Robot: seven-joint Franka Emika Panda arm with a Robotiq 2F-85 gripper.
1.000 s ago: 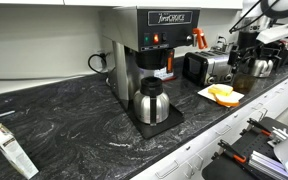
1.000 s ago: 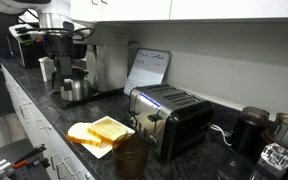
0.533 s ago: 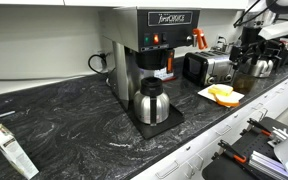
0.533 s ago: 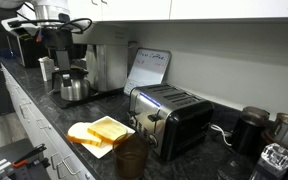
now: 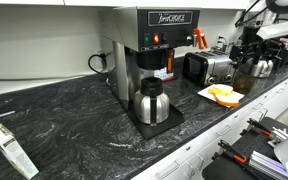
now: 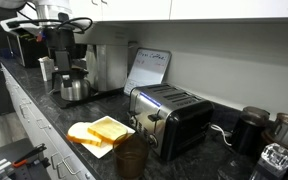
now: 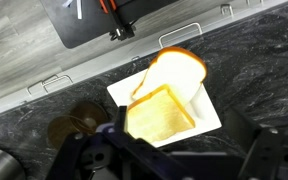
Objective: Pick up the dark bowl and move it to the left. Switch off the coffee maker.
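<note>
The dark bowl (image 6: 131, 158) stands on the counter in front of the toaster, beside the toast plate. In the wrist view it (image 7: 72, 124) is at the lower left, next to the plate. The coffee maker (image 5: 149, 50) stands mid-counter with its orange switch (image 5: 156, 39) lit; it also shows in an exterior view (image 6: 102, 65). My gripper (image 7: 189, 142) is open and empty, high above the plate, and the bowl lies left of its left finger. In an exterior view the gripper (image 5: 252, 45) hangs at the far right.
A white plate (image 7: 206, 108) holds toast slices. A chrome-and-black toaster (image 6: 169, 118) stands behind it. A steel carafe (image 5: 150, 102) sits under the coffee maker. More dark jars (image 6: 249, 130) stand past the toaster. The counter edge runs along the front.
The arm shifted slightly a second ago, and is still moving. The bowl, plate and coffee maker have not moved.
</note>
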